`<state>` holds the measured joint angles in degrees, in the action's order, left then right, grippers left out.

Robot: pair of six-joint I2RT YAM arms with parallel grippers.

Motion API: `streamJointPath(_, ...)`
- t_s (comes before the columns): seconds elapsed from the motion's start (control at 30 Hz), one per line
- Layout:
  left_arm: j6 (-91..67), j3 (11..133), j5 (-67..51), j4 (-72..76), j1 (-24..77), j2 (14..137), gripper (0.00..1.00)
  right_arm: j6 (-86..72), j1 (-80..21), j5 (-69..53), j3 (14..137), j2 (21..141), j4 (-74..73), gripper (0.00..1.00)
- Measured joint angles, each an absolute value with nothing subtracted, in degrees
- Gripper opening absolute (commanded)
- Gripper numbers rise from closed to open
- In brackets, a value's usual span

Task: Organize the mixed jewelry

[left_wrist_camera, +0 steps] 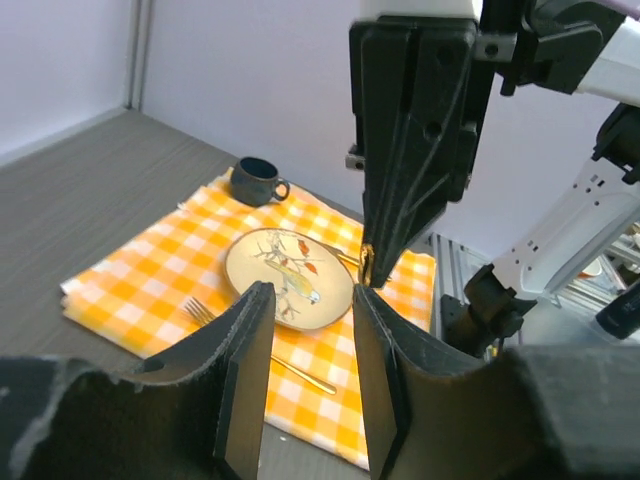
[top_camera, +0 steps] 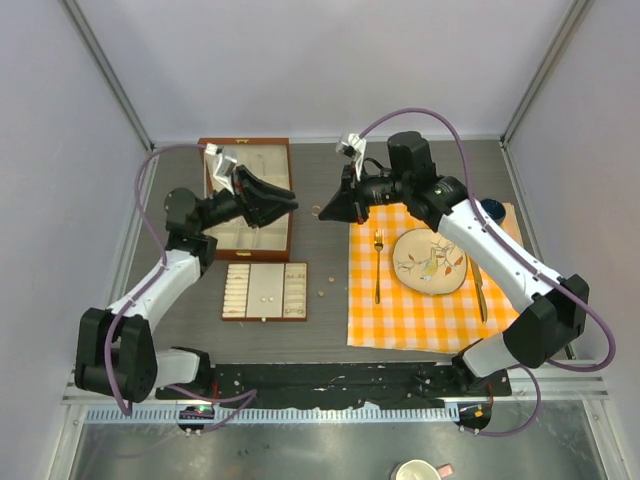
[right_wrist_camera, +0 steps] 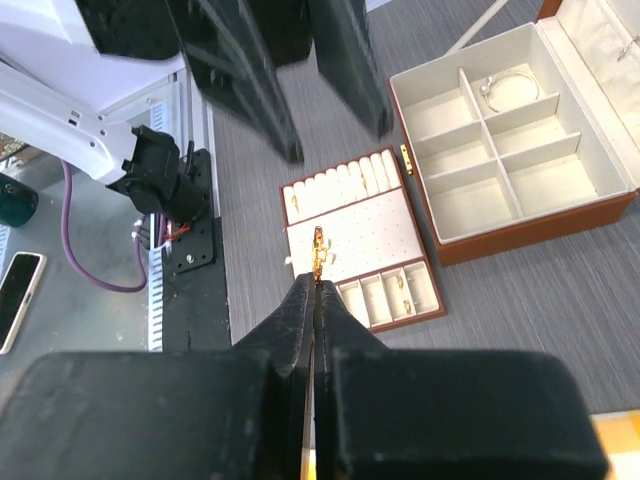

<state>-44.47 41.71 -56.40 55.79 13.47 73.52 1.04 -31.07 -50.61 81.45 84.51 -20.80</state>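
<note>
Found the right tool (right_wrist_camera: 316, 284) shut tight, tips clamped on a small gold piece (right_wrist_camera: 318, 250), centre of the right wrist view, held in the air above the bare tabletop between the large brown box and the checked cloth. Found the left tool (left_wrist_camera: 310, 370) with fingers apart and gripping nothing, low centre of the left wrist view, facing the right tool head-on and near it.

Logged the silver bracelet (right_wrist_camera: 510, 88) in the upper right compartment of the large brown box (right_wrist_camera: 540, 227), upper right of the right wrist view. Logged pale studs (top_camera: 265, 298) in the tray's middle panel, centre left of the overhead view. Noted two loose specks (top_camera: 320, 293) on the tabletop (top_camera: 330, 330) just right of the tray.

Noted a checked cloth (top_camera: 420, 320) right of centre carrying a plate (top_camera: 430, 262), fork (top_camera: 378, 265) and knife (top_camera: 480, 290). Noted a dark cup (top_camera: 492, 210) at the cloth's upper right corner, partly behind the right arm.

Overhead, found the left tool covering part of the large brown box, so could not make out the bracelet there. Unable to tell what kind of item the gold piece is. Unable to identify the small glints in the tray's lower compartments. Found the left tool's fingers blurred and cut off at the top edge of the right wrist view.
</note>
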Motion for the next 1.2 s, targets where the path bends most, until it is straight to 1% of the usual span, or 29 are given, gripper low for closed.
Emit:
streamJointPath(0.07,-39.51,45.93,-59.24,48.6,12.16,73.17,0.38,2.57,-31.07,-50.3,81.56,84.09,-22.41,0.01)
streamJointPath(0.1,-35.42,49.67,-60.97,41.43,11.7,73.03,0.41,3.31,-31.16,-50.11,81.69,83.96,-23.33,0.01)
streamJointPath(0.13,-31.99,52.75,-61.76,36.25,11.51,73.03,0.46,4.1,-31.33,-49.84,82.06,83.94,-24.43,0.01)
streamJointPath(0.2,-20.6,61.32,-64.07,21.52,11.46,72.99,0.52,5.98,-31.86,-49.06,82.81,83.94,-26.44,0.01)
streamJointPath(0.27,-10.13,68.75,-65.69,8.12,11.51,73.28,0.55,7.66,-32.75,-48.18,83.57,83.94,-28.32,0.01)
streamJointPath(0.3,-4.4,72.97,-66.39,0.91,11.51,73.71,0.62,8.4,-33.23,-47.77,83.85,83.94,-29.08,0.01)
streamJointPath(0.37,7.18,80.58,-67.11,-13.61,11.53,74.63,0.71,9.63,-34.04,-47.11,84.25,83.94,-30.17,0.01)
streamJointPath(0.4,12.71,84.07,-67.16,-20.69,11.66,75.33,0.78,10.31,-34.35,-46.76,84.42,83.94,-30.85,0.01)
streamJointPath(0.5,27.94,92.86,-64.73,-39.97,13.32,77.95,0.8,11.84,-35.38,-45.63,84.99,83.94,-32.69,0.01)
streamJointPath(0.6,37.45,94.56,-61.19,-51.92,16.01,78.89,0.8,12.93,-36.21,-44.69,85.84,84.05,-34.09,0.01)
streamJointPath(0.7,43.38,94.11,-57.43,-59.16,18.2,79.02,0.8,13.85,-36.82,-43.72,86.96,84.47,-35.16,0.01)
streamJointPath(0.83,47.4,93.47,-54.39,-63.64,20.08,79.0,0.8,15.03,-38.0,-42.28,87.99,85.6,-35.77,0.01)
streamJointPath(0.93,48.6,93.47,-53.41,-64.49,20.69,79.0,0.79,15.77,-39.05,-41.15,88.25,86.63,-36.25,0.01)
streamJointPath(1.2,48.49,93.47,-51.94,-63.96,22.7,79.77,0.73,17.45,-40.73,-38.09,88.29,87.18,-37.63,0.01)
